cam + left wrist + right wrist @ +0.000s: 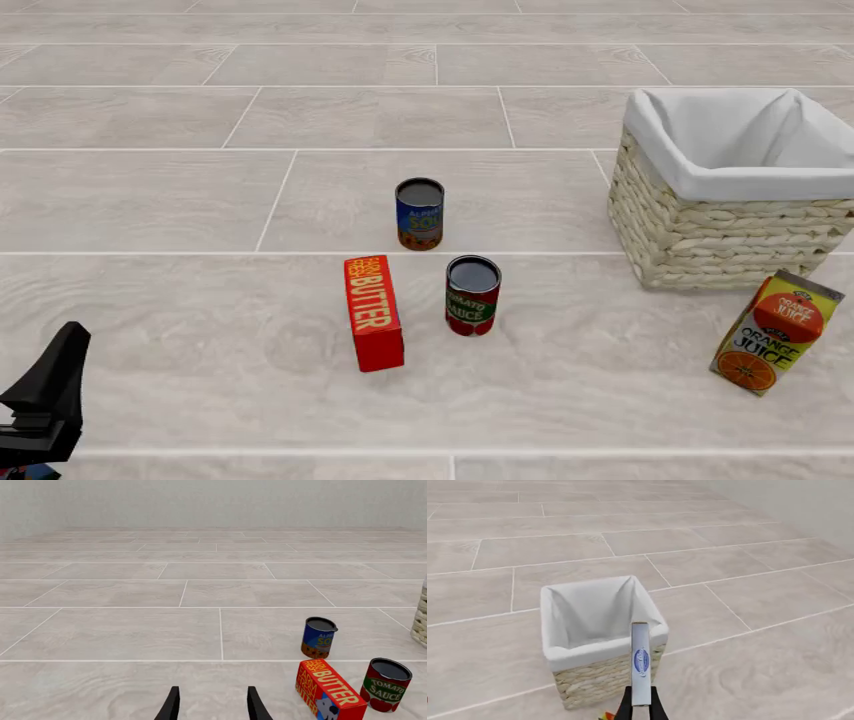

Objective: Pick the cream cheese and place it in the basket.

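In the right wrist view my right gripper (pixel 640 707) is shut on the cream cheese (pixel 640 660), a thin pale blue and whitish packet held edge-on. It hangs above the near rim of the wicker basket (pixel 582 652), whose white lining is open below it. In the front view the basket (pixel 707 182) stands at the right, and neither the right gripper nor the cream cheese shows there. My left gripper (pixel 213 707) is open and empty, low over the floor at the near left (pixel 51 385), well away from the basket.
A red BUTTER box (pixel 374 312), a tomato sauce can (pixel 471 295) and a blue soup can (pixel 419 214) stand in the middle. An orange juice carton (pixel 777 333) leans just in front of the basket. The basket's edge shows in the left wrist view (pixel 420 617).
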You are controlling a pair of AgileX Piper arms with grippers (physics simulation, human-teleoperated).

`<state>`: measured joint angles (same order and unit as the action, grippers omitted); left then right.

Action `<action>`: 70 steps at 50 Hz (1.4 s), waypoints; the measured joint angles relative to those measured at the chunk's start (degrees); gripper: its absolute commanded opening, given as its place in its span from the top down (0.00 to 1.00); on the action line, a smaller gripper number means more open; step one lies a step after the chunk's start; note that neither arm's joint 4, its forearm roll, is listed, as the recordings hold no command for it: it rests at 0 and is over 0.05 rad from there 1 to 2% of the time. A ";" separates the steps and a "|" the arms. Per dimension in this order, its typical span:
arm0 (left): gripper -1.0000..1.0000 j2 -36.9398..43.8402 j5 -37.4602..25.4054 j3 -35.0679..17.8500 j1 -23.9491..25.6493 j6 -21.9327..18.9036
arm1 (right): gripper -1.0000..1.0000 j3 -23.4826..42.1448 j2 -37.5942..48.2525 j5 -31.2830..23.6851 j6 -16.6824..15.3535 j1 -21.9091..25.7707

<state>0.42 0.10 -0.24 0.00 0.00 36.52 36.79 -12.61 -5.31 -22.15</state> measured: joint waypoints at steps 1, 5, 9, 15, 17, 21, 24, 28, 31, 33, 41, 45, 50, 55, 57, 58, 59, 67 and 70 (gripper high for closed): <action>0.00 0.00 0.00 0.00 0.00 0.00 | 1.00 0.78 0.52 -0.25 -0.02 0.42; 0.00 0.00 0.00 0.00 0.00 0.00 | 1.00 3.91 2.82 -1.07 -0.26 1.93; 0.00 0.00 0.00 0.00 0.00 0.00 | 1.00 6.90 5.50 -1.54 -0.47 3.18; 0.00 0.00 0.00 0.00 0.00 0.00 | 1.00 12.09 9.52 -2.74 -0.91 4.91; 0.00 0.00 0.00 0.00 0.00 0.00 | 1.00 13.81 10.91 -3.14 -1.20 5.58; 0.00 0.00 0.00 0.00 0.00 0.00 | 1.00 16.70 13.61 -3.75 -1.95 6.90; 0.00 0.00 0.00 0.00 0.00 0.00 | 1.00 18.40 15.87 -3.85 -2.68 7.77; 0.00 0.00 0.00 0.00 0.00 0.00 | 1.00 20.19 19.32 -3.66 -3.72 8.96; 0.00 0.00 0.00 0.00 0.00 0.00 | 1.00 21.43 21.80 -3.52 -4.10 9.68; 0.00 0.00 0.00 0.00 0.00 0.00 | 1.00 22.41 23.53 -3.47 -4.17 10.14; 0.00 0.00 0.00 0.00 0.00 0.00 | 1.00 26.39 29.97 -3.92 -4.67 12.16; 0.00 0.00 0.00 0.00 0.00 0.00 | 1.00 28.32 32.80 -4.59 -5.25 12.90; 0.00 0.00 0.00 0.00 0.00 0.00 | 1.00 31.18 36.24 -6.00 -6.11 12.98; 0.00 0.00 0.00 0.00 0.00 0.00 | 1.00 33.83 39.41 -7.72 -6.70 12.94; 0.00 0.00 0.00 0.00 0.00 0.00 | 1.00 34.81 40.65 -8.40 -6.87 12.90; 0.00 0.00 0.00 0.00 0.00 0.00 | 1.00 35.29 41.26 -8.73 -6.96 12.87; 0.00 0.00 0.00 0.00 0.00 0.00 | 1.00 35.72 41.82 -9.03 -7.05 12.84; 0.00 0.00 0.00 0.00 0.00 0.00 | 1.00 38.59 45.65 -11.43 -8.14 12.89; 0.00 0.00 0.00 0.00 0.00 0.00 | 1.00 39.56 46.92 -12.33 -8.89 12.94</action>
<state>0.42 0.10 -0.24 0.00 0.00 76.08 83.71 -24.94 -14.20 -9.21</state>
